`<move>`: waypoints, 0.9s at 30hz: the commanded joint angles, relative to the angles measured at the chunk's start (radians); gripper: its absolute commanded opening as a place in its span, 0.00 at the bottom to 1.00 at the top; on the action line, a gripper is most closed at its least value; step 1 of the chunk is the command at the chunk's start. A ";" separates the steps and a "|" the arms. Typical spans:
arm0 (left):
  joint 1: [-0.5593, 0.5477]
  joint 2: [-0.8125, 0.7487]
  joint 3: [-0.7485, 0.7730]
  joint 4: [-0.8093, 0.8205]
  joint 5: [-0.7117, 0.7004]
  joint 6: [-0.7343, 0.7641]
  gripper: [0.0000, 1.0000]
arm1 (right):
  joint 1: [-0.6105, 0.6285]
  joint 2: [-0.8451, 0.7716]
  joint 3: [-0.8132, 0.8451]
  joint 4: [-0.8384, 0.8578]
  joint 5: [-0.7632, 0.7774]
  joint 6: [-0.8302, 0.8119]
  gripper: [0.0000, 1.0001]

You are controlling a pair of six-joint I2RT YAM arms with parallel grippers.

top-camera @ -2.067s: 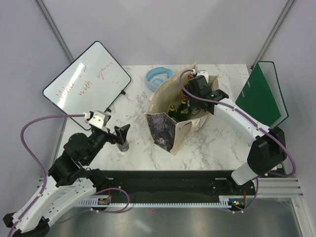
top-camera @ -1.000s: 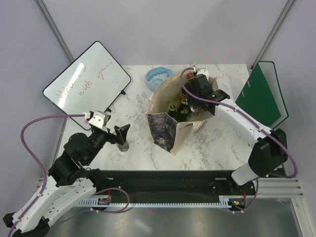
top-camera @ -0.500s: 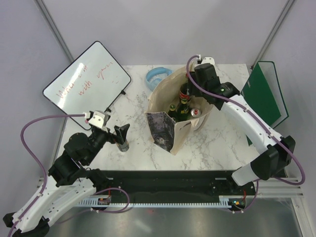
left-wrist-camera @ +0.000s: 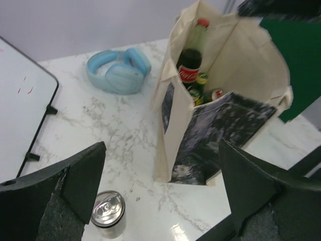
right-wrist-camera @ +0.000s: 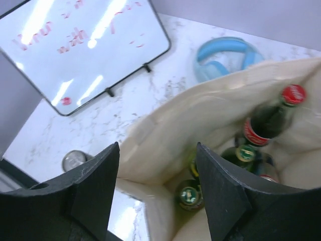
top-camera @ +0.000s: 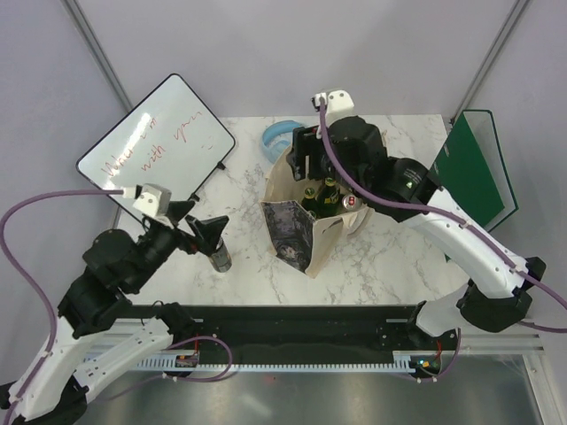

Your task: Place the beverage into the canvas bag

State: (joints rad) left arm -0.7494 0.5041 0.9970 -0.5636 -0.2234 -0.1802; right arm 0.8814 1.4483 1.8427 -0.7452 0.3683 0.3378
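Note:
The beige canvas bag (top-camera: 297, 181) stands open mid-table, its dark printed face (top-camera: 288, 232) toward the front. Inside are a red-capped cola bottle (right-wrist-camera: 268, 119), green-capped bottles (right-wrist-camera: 188, 196) and a red-topped can (top-camera: 353, 203). A silver can (top-camera: 220, 258) stands on the table left of the bag; it also shows in the left wrist view (left-wrist-camera: 107, 211). My left gripper (top-camera: 199, 221) hangs open and empty above that can (left-wrist-camera: 160, 150). My right gripper (top-camera: 301, 164) is open and empty above the bag's left rim (right-wrist-camera: 157, 148).
A whiteboard (top-camera: 155, 137) lies at the back left. Blue headphones (top-camera: 282, 135) lie behind the bag. A green folder (top-camera: 469, 168) stands at the right edge. Bare marble lies in front of the bag.
My right gripper has come up out of the bag, open, and swung left over its rim. A can now lies among the bottles. My left arm has risen slightly.

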 commanded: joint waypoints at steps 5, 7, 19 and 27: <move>-0.001 -0.088 0.221 -0.029 0.159 -0.099 1.00 | 0.203 0.142 0.088 0.145 -0.002 -0.065 0.71; -0.001 -0.119 0.244 -0.027 0.171 -0.113 1.00 | 0.229 0.176 0.102 0.164 -0.020 -0.066 0.71; -0.001 -0.214 0.241 0.007 0.219 -0.137 1.00 | 0.301 0.475 0.259 0.182 -0.160 -0.051 0.72; -0.001 -0.265 0.206 0.028 0.184 -0.131 1.00 | 0.306 0.613 0.277 0.136 -0.181 -0.042 0.73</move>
State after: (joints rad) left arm -0.7494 0.2626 1.2209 -0.5686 -0.0315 -0.2844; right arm 1.1851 2.0247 2.0804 -0.6056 0.2203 0.2840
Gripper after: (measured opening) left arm 0.996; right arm 0.727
